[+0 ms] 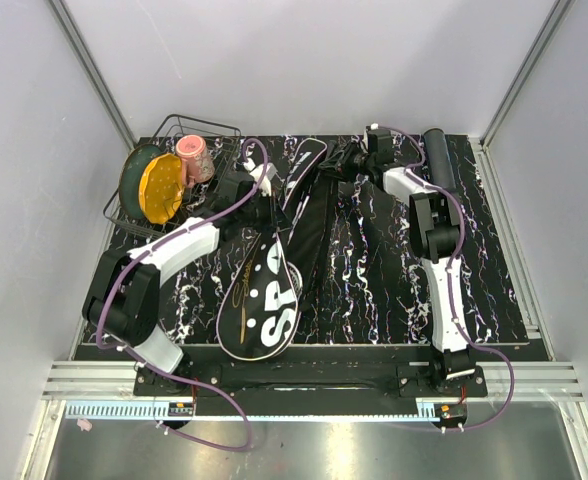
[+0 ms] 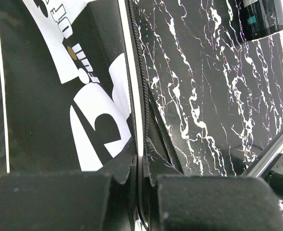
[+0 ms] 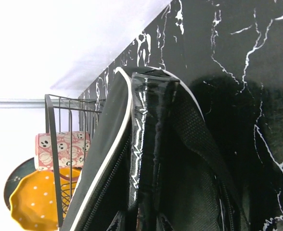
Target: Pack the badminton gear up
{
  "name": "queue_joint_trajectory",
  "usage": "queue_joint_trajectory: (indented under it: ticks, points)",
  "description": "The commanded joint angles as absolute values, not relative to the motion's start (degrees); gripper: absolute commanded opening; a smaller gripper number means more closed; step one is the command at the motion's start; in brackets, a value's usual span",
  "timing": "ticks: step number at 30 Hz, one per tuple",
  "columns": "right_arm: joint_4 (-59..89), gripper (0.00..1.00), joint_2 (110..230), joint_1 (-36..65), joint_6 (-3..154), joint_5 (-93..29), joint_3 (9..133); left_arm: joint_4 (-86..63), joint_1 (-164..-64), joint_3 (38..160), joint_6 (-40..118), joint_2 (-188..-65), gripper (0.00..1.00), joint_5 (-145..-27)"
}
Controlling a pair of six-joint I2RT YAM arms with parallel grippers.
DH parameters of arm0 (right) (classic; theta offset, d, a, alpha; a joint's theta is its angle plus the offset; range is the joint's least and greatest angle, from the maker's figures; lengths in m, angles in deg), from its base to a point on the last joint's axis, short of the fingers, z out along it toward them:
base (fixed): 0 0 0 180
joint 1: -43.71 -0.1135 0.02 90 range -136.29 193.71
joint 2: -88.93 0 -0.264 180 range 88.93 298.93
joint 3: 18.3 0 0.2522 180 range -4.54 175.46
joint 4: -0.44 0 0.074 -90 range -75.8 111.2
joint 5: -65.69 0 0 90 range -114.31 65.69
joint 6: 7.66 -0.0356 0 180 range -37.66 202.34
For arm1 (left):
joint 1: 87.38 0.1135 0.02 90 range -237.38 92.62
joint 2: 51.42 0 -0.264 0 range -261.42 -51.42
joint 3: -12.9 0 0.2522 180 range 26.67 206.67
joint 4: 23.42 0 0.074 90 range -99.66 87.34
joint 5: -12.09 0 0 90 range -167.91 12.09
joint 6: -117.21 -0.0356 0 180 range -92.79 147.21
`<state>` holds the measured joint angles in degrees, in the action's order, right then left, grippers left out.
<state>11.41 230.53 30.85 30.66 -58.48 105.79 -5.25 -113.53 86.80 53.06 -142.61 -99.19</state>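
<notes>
The black racket-shaped bag (image 1: 264,300) lettered "SPORT" lies on the marbled table, its wide end near me and its narrow end at the back. My left gripper (image 1: 264,190) is at the bag's side edge. In the left wrist view it (image 2: 142,192) is shut on the bag's white-piped zipper edge (image 2: 137,120). My right gripper (image 1: 346,165) is at the bag's narrow end. In the right wrist view it (image 3: 142,221) is shut on a glossy black handle (image 3: 146,125), seemingly the racket's, lying in the open bag (image 3: 103,144). The long black tube (image 1: 439,155) lies at the back right. No shuttlecocks or racket head show.
A wire basket (image 1: 174,135) at the back left holds a yellow plate (image 1: 161,190), a green plate (image 1: 132,172) and a pink cup (image 1: 194,158). The basket (image 3: 52,144) stands close to the bag's narrow end. White walls enclose the table on three sides.
</notes>
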Motion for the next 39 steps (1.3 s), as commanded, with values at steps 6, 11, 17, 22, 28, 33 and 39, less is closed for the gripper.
queue_joint_trajectory:
  ticks: [6,11,17,22,28,33,39]
  points:
    - [0.3,0.00,223.3,28.7,25.2,-59.1,92.8,-6.0,-113.0,93.5,49.3,-144.0,0.00,-97.7]
    - [-7.8,0.00,220.0,26.1,19.0,-58.9,83.3,-3.2,-112.7,96.9,47.3,-146.6,0.00,-98.5]
    - [-13.4,0.00,220.1,23.7,15.5,-58.8,79.6,-3.1,-112.9,97.9,46.4,-148.4,0.00,-102.8]
    - [-13.2,0.00,218.7,21.8,16.7,-56.9,77.8,-2.3,-113.2,98.9,45.1,-148.8,0.00,-105.8]
    - [-7.5,0.03,222.4,21.8,19.5,-58.4,84.3,-0.3,-115.0,100.1,43.0,-149.4,0.00,-109.8]
    - [-2.7,0.31,218.0,22.8,23.6,-57.6,81.1,1.2,-114.4,100.0,42.6,-148.9,0.00,-107.3]
    - [13.5,0.66,206.9,24.5,37.4,-55.7,77.3,-0.1,-112.2,99.0,44.7,-147.5,0.00,-108.3]
